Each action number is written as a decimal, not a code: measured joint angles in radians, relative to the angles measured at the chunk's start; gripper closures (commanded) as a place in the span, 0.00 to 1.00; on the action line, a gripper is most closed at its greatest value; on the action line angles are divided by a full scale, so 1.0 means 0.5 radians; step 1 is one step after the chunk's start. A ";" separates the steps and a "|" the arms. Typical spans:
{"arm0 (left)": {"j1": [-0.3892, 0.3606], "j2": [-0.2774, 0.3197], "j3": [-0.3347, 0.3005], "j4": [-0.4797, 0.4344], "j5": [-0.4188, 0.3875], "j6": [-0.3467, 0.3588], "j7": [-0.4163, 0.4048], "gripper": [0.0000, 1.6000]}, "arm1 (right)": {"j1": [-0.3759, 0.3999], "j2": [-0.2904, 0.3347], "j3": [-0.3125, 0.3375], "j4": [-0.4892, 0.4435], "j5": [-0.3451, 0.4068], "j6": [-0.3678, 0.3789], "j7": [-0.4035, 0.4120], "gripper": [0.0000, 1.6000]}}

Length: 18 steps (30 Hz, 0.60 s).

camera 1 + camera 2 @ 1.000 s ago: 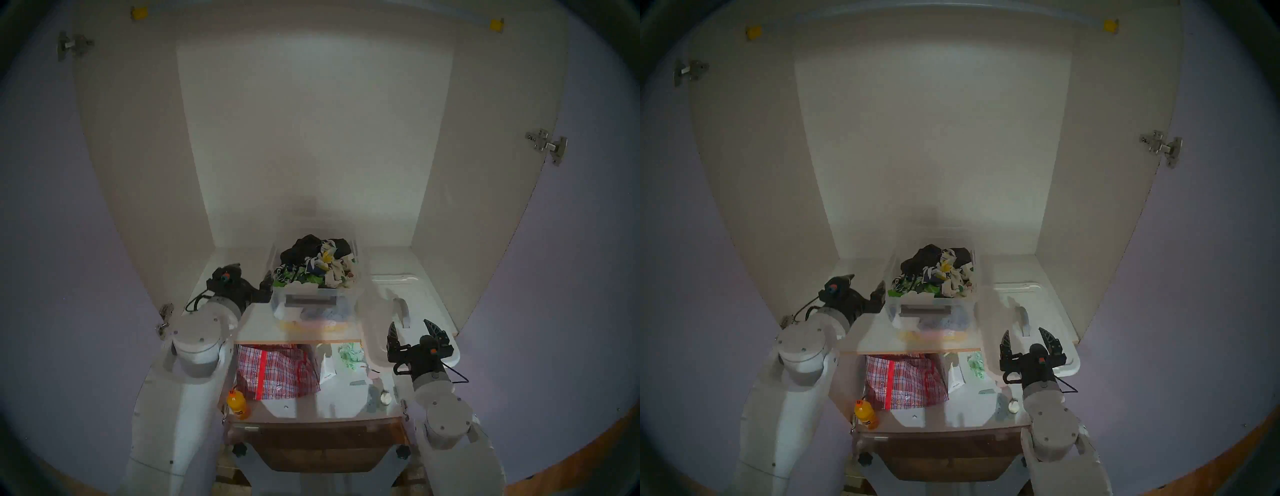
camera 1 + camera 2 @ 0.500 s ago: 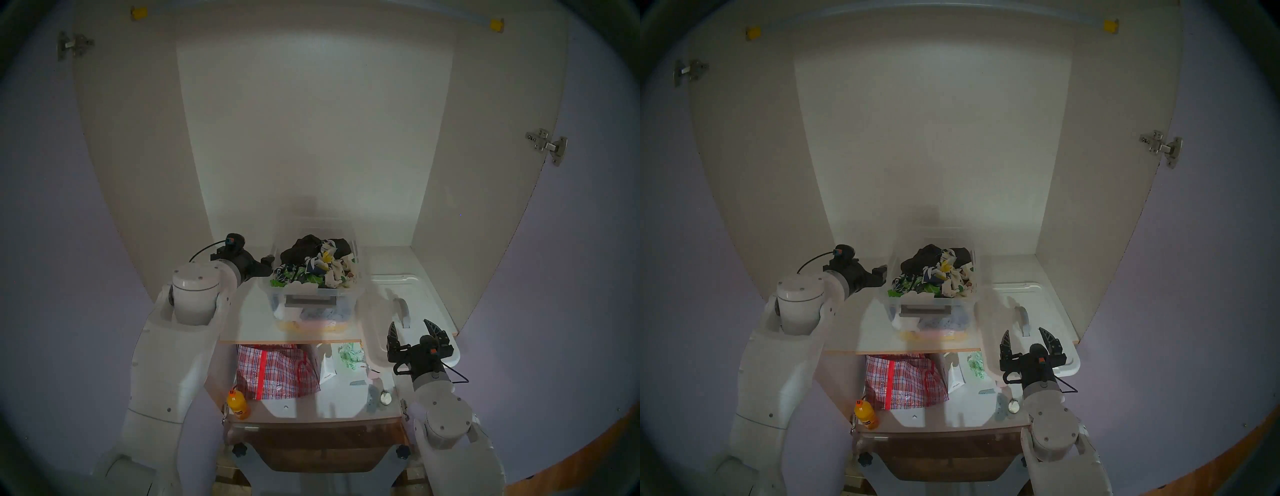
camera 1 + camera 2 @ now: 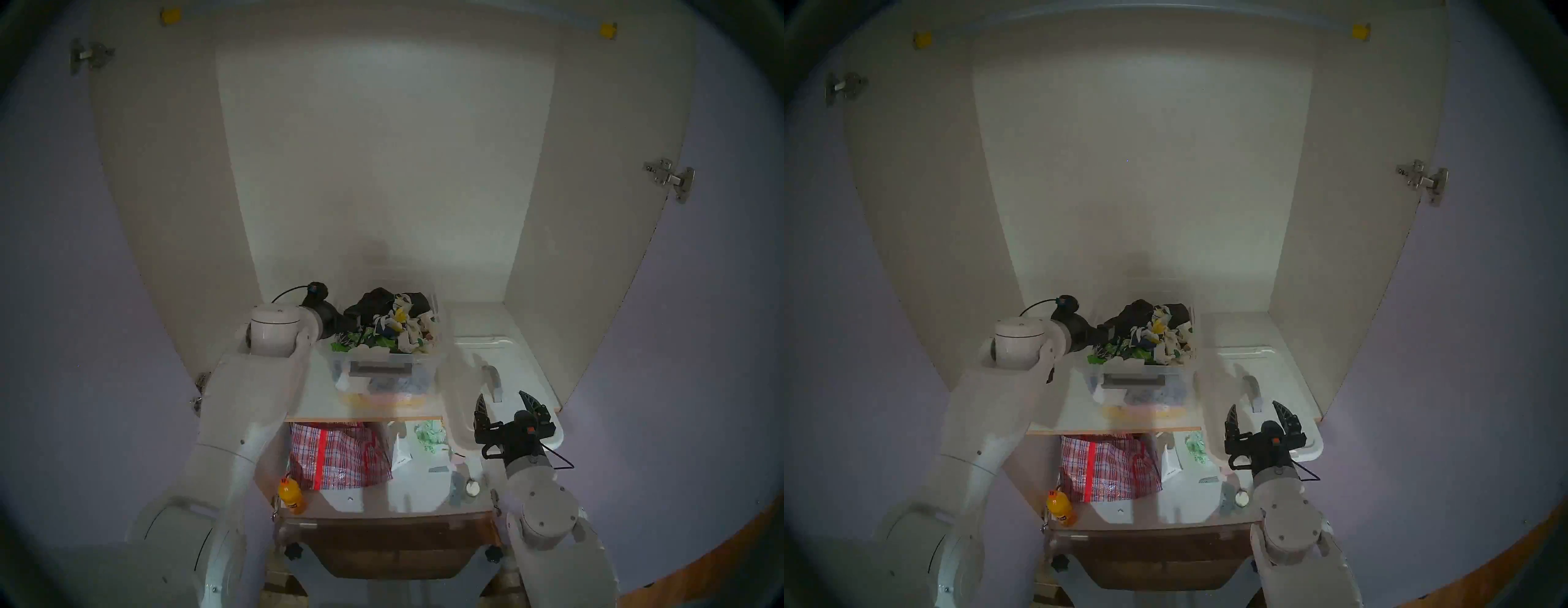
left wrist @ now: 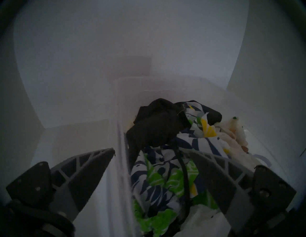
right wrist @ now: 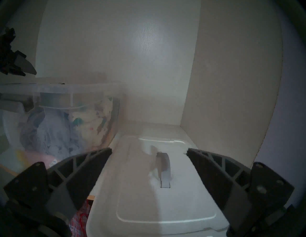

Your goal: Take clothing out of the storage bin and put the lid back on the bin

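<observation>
The clear storage bin (image 3: 420,373) stands on the upper shelf, its grey latch facing me. The navy, white and lime-green clothing (image 3: 373,337) is heaped in it (image 4: 165,175). My left gripper (image 3: 1106,333) is open at the bin's left rim. In the left wrist view the left gripper (image 4: 149,149) straddles the bin's left wall (image 4: 122,149), one finger outside and one over the clothing. The white lid (image 3: 522,369) lies flat to the right of the bin. My right gripper (image 3: 502,397) hangs open over its near end, in line with the grey handle (image 5: 164,167).
A black garment (image 3: 373,303) and a cream cloth (image 3: 413,335) share the bin. On the lower shelf are a red-checked bag (image 3: 339,454), an orange bottle (image 3: 291,496) and small packets. Cabinet walls close in on the left, back and right.
My left arm has swung down and inward, carrying its open gripper from the bin's front-left corner to the bin's left rim. The right arm has not moved.
</observation>
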<state>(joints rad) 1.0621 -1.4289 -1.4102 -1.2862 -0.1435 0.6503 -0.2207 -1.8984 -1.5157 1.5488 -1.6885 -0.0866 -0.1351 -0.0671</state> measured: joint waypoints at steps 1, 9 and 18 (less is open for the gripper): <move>-0.038 -0.010 0.011 0.048 0.002 0.001 -0.003 0.00 | 0.000 0.000 0.000 0.000 0.000 0.000 0.000 0.00; -0.304 -0.007 0.159 0.146 0.021 0.023 -0.057 0.00 | 0.001 -0.001 0.000 0.002 -0.001 0.000 0.000 0.00; -0.644 0.079 0.497 0.286 0.041 0.493 -0.379 0.00 | -0.001 -0.001 0.000 0.001 -0.001 -0.002 0.000 0.00</move>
<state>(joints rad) 0.7399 -1.3892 -1.1619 -1.1433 -0.1231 0.8970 -0.4102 -1.8987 -1.5164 1.5490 -1.6881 -0.0873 -0.1360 -0.0670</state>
